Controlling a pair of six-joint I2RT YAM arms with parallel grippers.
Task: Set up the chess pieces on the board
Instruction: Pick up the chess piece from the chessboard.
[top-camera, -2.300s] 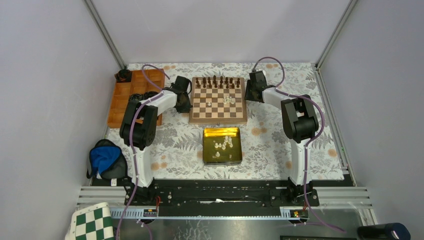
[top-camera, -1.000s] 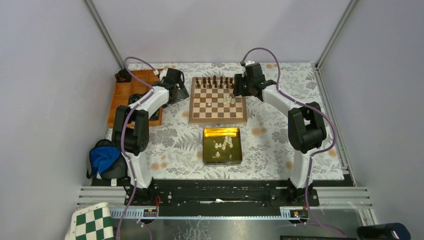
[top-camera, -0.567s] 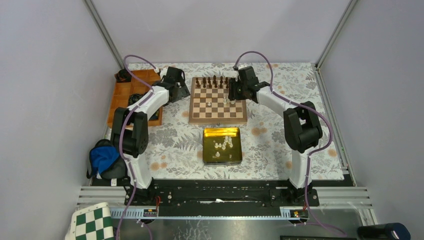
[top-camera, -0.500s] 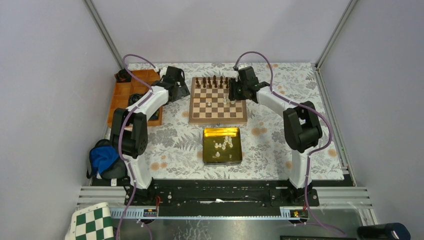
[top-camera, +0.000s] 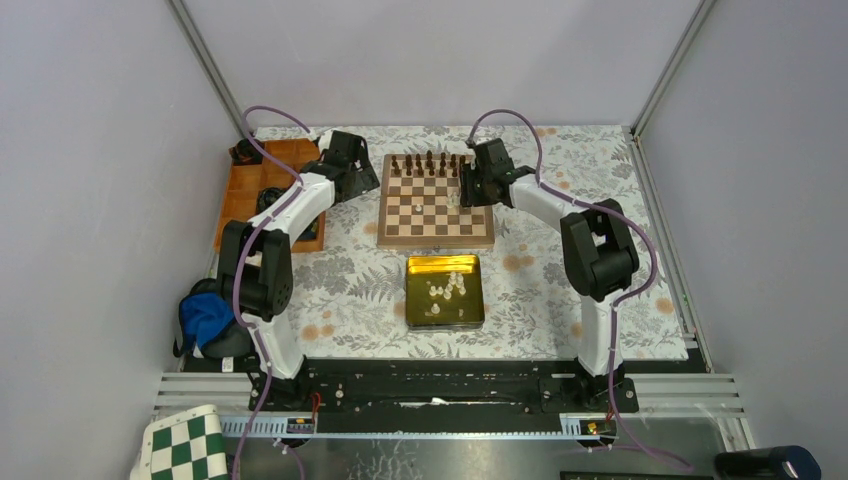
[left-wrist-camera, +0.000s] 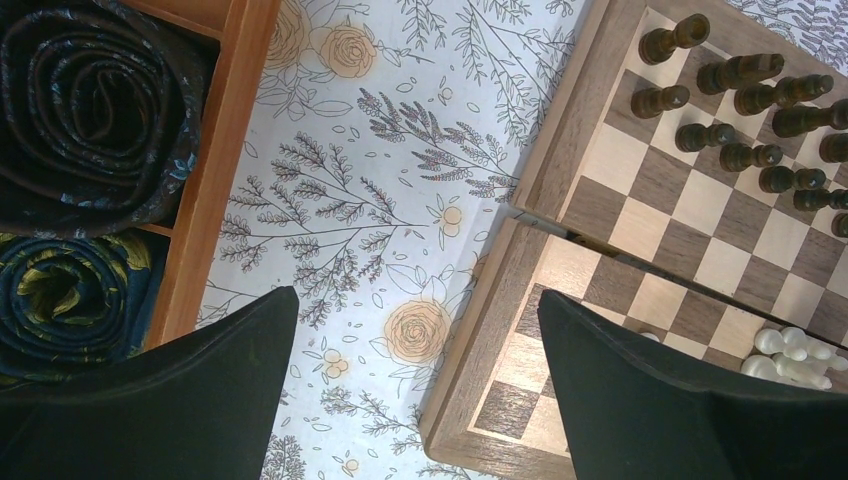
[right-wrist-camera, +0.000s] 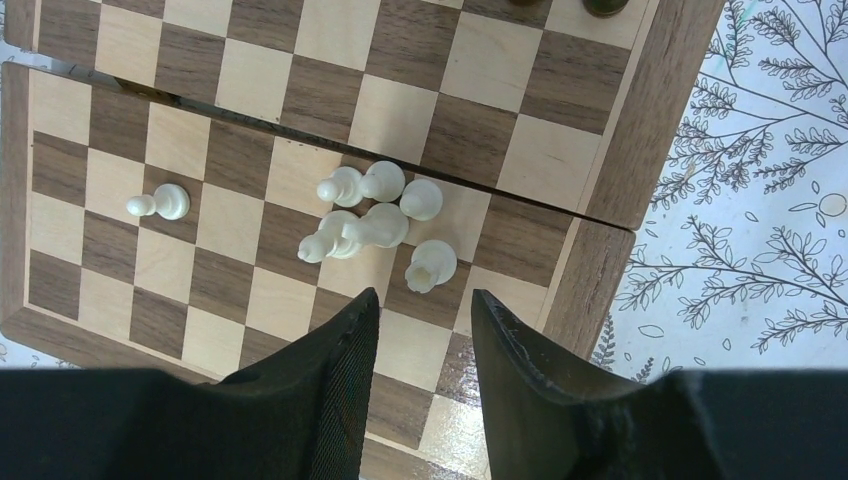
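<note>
- Cream piece (right-wrist-camera: 431, 265) sits just ahead of the right gripper (right-wrist-camera: 425, 305), whose fingers are apart and empty. Best first grab.
- Beyond it, five pieces (right-wrist-camera: 375, 225) are bunched and touching. Drop straight, close slowly, or neighbours scatter.
- Lone piece (right-wrist-camera: 160, 204) lies further off, also on the board (right-wrist-camera: 600, 200).
- Left gripper (left-wrist-camera: 415, 400) is spread, empty, beside the board's corner.

Board (right-wrist-camera: 655, 100), near half: bare squares between lone cream piece (right-wrist-camera: 160, 204) and cluster of cream pieces (right-wrist-camera: 375, 225). Cluster tight, pieces touching, all upright. Right end effector (right-wrist-camera: 425, 305), fingers parted, over bare squares just beside cluster. Far rows: dark pieces (left-wrist-camera: 745, 72) packed close. Counter (left-wrist-camera: 370, 200) strip between orange tray (left-wrist-camera: 215, 150) and board: bare, under spread left end effector (left-wrist-camera: 415, 310). Gold tin (top-camera: 410, 292) near board's near edge.
</note>
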